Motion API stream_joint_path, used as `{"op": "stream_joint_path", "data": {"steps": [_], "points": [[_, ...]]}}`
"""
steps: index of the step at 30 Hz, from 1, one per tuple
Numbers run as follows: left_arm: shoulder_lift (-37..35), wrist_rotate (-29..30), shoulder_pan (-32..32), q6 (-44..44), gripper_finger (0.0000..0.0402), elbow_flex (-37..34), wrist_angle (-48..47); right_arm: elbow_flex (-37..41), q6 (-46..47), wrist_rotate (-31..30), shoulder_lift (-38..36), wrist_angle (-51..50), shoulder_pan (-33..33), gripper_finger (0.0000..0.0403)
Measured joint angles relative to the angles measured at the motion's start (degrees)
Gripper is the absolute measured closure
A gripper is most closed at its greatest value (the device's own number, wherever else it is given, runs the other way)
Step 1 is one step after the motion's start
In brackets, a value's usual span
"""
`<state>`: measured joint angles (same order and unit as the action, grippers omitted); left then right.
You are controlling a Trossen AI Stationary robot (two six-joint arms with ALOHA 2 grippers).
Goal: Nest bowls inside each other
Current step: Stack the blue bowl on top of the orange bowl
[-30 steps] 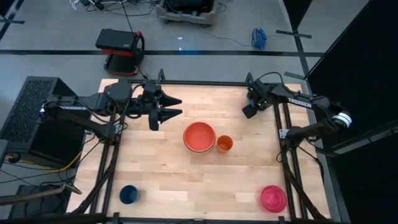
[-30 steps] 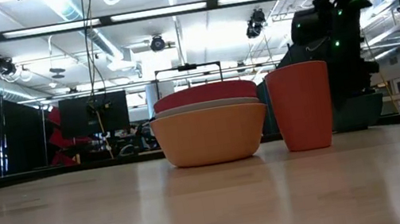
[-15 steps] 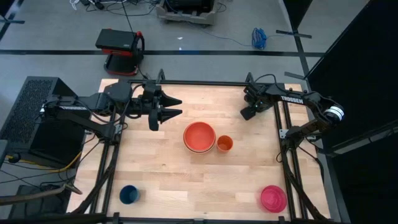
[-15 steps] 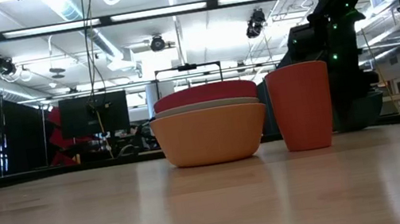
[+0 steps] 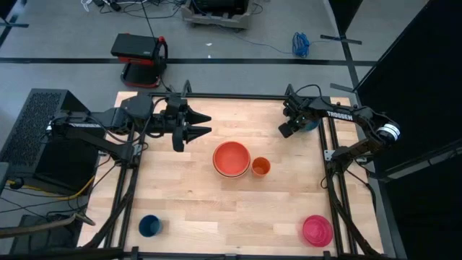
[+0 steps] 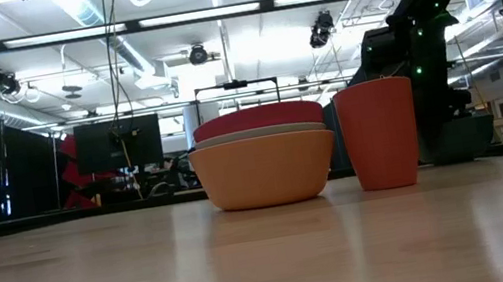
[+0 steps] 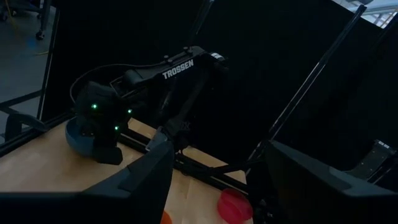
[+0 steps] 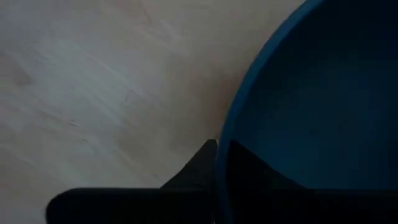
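A red-orange bowl (image 5: pixel 231 158) sits nested in a white bowl, which sits in an orange bowl (image 6: pixel 265 171), at the table's middle. The teal-blue bowl (image 5: pixel 312 124) stands at the far right corner, with my right gripper (image 5: pixel 290 130) shut on its rim. The magenta-pink bowl (image 5: pixel 317 230) rests on the table at the near right. My left gripper (image 5: pixel 206 124) hangs open above the far left of the table, pointing level toward the right. My right gripper pinches the teal-blue bowl's rim (image 8: pixel 220 146) on the side toward the table's middle. One finger (image 8: pixel 193 171) is outside the wall and the other inside the bowl. The fingers come from above, pointing steeply down. The bowl's base stays on the table (image 6: pixel 464 150).
A small orange cup (image 5: pixel 260 167) stands just right of the nested bowls. A small dark blue cup (image 5: pixel 149 226) stands at the near left. The black frame rails (image 5: pixel 332 166) run along the table's sides.
My right gripper has sunk a little toward the teal-blue bowl at the far right corner. The bowls and cups have stayed where they were.
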<state>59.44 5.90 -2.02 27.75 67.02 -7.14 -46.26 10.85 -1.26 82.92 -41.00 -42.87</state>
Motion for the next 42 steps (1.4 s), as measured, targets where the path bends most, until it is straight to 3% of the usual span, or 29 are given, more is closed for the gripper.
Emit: {"op": "stream_joint_path", "data": {"steps": [8, 19, 37, 42], "points": [[0.00, 0.01, -0.01, 0.02, 0.0162, 0.00, 0.01, -1.54, -0.43, 2.59, -0.25, -0.85, 0.02, 0.0402], [0.00, -0.01, 0.00, -0.03, 0.0163, 0.00, 0.04, -11.06, -0.09, 8.09, -3.98, -3.91, 0.11, 0.0402], [0.02, -0.14, 0.17, -6.56, 0.0175, 0.02, 6.00, -24.90, 9.91, 28.41, -6.75, 9.02, 10.10, 0.0402], [-0.11, -0.12, 0.17, -8.21, 0.0177, 0.02, 8.93, -25.22, 14.71, 30.57, -6.80, 15.41, 14.80, 0.0403]]}}
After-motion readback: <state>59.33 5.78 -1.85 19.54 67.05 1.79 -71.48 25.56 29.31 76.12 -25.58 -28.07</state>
